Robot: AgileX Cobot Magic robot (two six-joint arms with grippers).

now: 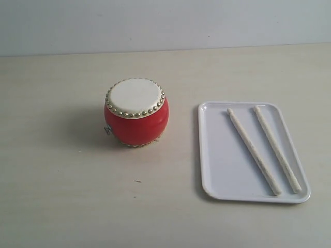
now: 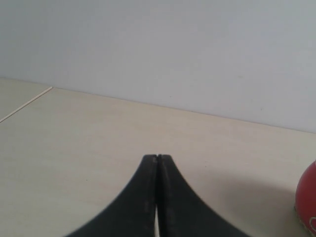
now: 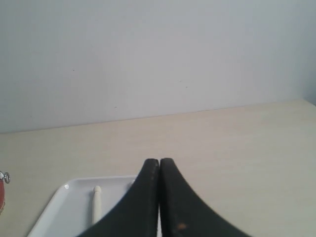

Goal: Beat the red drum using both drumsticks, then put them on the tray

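Both pale wooden drumsticks [image 1: 254,152] lie side by side in the flat white plastic tray [image 1: 217,155] at frame right, slanting upper-left to lower-right, nearer my right end effector [image 3: 159,160], pressed together empty like my left end effector [image 2: 157,157].

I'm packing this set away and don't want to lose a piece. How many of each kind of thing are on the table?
Red drum: 1
Drumsticks: 2
White tray: 1
Total: 4
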